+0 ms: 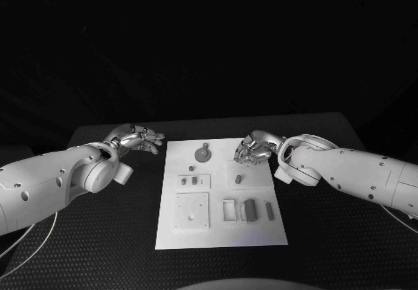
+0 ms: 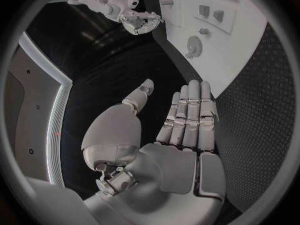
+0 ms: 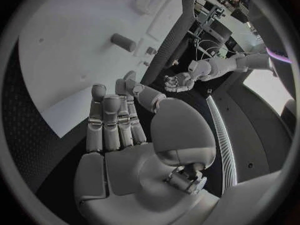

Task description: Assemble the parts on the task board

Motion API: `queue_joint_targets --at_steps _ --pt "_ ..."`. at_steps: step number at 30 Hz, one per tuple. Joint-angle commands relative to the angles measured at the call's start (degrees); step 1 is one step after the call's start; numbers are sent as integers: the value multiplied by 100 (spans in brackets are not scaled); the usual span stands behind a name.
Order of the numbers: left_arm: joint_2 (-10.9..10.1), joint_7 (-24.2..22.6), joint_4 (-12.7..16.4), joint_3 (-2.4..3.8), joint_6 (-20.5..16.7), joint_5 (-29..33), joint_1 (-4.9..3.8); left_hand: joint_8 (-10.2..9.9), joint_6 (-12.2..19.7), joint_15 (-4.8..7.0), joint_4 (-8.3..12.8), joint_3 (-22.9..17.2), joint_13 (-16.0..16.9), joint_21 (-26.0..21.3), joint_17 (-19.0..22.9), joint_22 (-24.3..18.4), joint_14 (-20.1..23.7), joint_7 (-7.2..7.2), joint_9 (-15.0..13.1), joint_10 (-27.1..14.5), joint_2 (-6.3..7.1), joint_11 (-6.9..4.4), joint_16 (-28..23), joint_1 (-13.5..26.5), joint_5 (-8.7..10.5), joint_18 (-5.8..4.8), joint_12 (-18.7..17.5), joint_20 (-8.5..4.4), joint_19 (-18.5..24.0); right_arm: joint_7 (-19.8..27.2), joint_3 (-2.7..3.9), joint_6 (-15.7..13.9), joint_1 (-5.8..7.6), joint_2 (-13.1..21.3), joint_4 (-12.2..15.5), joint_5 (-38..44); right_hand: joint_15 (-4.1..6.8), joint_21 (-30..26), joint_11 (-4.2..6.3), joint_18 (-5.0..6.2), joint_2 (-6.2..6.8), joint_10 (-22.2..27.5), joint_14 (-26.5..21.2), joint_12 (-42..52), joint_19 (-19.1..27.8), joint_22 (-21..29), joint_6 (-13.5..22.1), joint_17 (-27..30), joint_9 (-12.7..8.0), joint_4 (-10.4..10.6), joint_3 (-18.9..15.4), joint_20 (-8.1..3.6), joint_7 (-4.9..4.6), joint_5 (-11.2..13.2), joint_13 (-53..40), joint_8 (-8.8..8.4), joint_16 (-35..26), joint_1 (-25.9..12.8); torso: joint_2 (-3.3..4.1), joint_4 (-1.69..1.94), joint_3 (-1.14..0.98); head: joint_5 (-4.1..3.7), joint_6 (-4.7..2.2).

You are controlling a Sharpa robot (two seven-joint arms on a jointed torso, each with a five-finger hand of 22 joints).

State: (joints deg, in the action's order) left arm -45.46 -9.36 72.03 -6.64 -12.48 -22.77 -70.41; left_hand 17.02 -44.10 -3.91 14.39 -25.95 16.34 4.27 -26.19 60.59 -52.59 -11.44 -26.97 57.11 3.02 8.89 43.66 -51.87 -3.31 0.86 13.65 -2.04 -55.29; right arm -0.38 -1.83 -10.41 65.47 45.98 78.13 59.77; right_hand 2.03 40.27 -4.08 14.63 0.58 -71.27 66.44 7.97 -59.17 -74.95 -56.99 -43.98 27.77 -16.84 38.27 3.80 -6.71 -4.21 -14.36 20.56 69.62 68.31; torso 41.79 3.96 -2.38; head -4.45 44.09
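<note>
The white task board (image 1: pixel 222 232) lies in the middle of the black table. On it are grey parts: a round disc (image 1: pixel 203 153) at the far end, a short cylinder (image 1: pixel 238 179) and dark bars (image 1: pixel 250 209) in slots at the near right. My left hand (image 1: pixel 138 139) hovers just off the board's far left corner, holding nothing; its fingers (image 2: pixel 187 120) are straight and together. My right hand (image 1: pixel 254 148) is over the board's far right edge, near the disc, with its fingers (image 3: pixel 112 122) curled towards the thumb and most likely a small part in them.
A square white plate (image 1: pixel 191 210) and a small block with two pieces (image 1: pixel 193 180) occupy the board's left half. Black table surface (image 1: pixel 339 241) surrounds the board. In the left wrist view the disc (image 2: pixel 195 46) and my right hand (image 2: pixel 140 21) appear beyond the fingers.
</note>
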Motion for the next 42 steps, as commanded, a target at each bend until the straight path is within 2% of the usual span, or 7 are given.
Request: queue_joint_targets --at_steps 1,7,20,26,32,34,42 --pt "11 -26 4 5 64 48 -7 19 52 15 -23 3 8 -37 -9 -6 -39 -73 8 -33 12 -13 -34 38 14 33 -38 13 -27 -74 2 246 26 -50 61 -437 13 7 -11 37 -57 -1 -23 -27 22 -104 20 -10 6 -6 -38 -32 -33 -38 -6 19 13 -23 -2 0 2 32 4" --pt "14 -16 -43 5 61 77 -9 21 54 14 -23 4 8 -37 -13 -8 -38 -73 9 -35 15 -12 -36 37 14 33 -39 13 -27 -191 1 348 90 -157 157 -648 12 7 -12 37 -65 4 -26 -30 23 -105 27 -12 12 -6 -40 -32 -35 -38 -6 18 15 -29 -3 0 -2 157 24" --pt "70 10 -131 5 38 152 -52 26 53 14 -21 5 11 -37 -19 -10 -38 -73 8 -33 26 -12 -42 34 14 33 -39 14 -25 -1058 -15 1221 439 -605 206 -1785 4 6 -21 37 -96 21 -37 -45 34 -108 61 -25 33 -6 -47 -28 -46 -38 -6 9 28 -54 2 11 13 419 107" --pt "163 23 -174 5 29 177 -113 29 53 14 -19 7 12 -37 -23 -12 -38 -72 8 -33 34 -13 -45 32 14 33 -39 14 -24 -1891 -152 1382 632 -896 113 -2174 1 12 -23 37 -105 25 -31 -49 29 -111 73 -34 42 -8 -47 -30 -49 -39 -7 6 42 -54 6 13 25 531 164" --pt "196 37 -197 3 18 185 -138 31 54 13 -19 8 14 -37 -28 -13 -38 -72 8 -33 40 -12 -49 30 14 33 -40 14 -24 -2222 -232 1494 714 -1058 -1 -2214 0 14 -23 37 -103 25 -30 -49 28 -111 75 -35 45 -8 -48 -31 -50 -39 -7 6 45 -53 2 20 30 623 233" --pt "210 42 -208 2 16 189 -152 32 54 13 -19 8 14 -37 -29 -13 -37 -72 8 -34 42 -12 -49 30 14 33 -40 14 -24 -2316 -310 1572 751 -1105 -51 -2203 0 14 -23 37 -103 25 -30 -49 28 -112 75 -36 45 -8 -48 -31 -50 -39 -8 6 45 -53 0 7 18 651 249" --pt "279 52 -236 2 10 195 -190 34 56 12 -20 9 15 -37 -34 -15 -37 -72 9 -34 48 -12 -54 29 14 33 -41 15 -23 -2509 -563 1859 827 -1308 -131 -2210 -2 15 -24 37 -105 23 -30 -49 30 -113 79 -39 50 -9 -46 -32 -50 -40 -9 6 51 -49 3 2 14 688 324"
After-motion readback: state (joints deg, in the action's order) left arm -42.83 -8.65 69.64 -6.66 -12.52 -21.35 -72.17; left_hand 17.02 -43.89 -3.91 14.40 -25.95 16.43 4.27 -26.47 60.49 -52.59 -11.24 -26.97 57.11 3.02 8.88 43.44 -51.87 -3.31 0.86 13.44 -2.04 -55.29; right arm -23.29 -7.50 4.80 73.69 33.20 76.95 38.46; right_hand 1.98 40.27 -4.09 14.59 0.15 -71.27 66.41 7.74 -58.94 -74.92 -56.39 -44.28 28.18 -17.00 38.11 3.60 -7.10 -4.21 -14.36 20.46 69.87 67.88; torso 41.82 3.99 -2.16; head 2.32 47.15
